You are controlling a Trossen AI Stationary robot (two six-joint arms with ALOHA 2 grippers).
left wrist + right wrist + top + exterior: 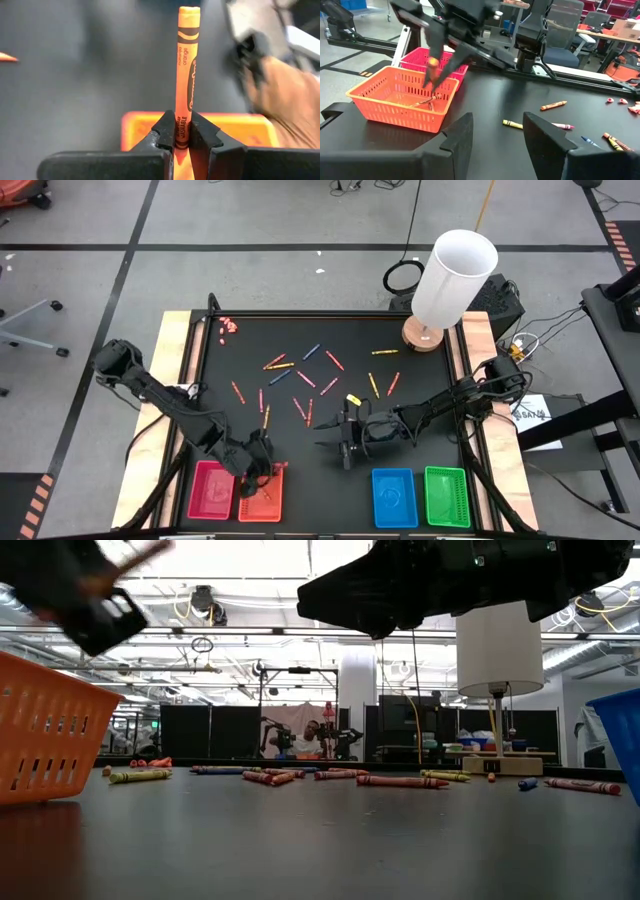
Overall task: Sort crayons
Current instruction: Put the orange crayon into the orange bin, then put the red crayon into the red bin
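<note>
Many crayons lie scattered on the black mat; in the low view they form a row. My left gripper hangs above the orange tray, shut on an orange crayon. A crayon lies inside the orange tray. My right gripper is open with nothing between its fingers; it floats near the mat's middle front, aimed toward the left arm. My left gripper pinches the orange crayon near one end between its two fingers. The crayon runs across the fingers and sticks out well to one side. The fingers slant down over the orange tray, and the crayon is lifted clear of it.
A pink tray sits left of the orange one; blue and green trays stand at the front right. A white-shaded lamp stands at the back right corner. Small pink bits lie at the back left.
</note>
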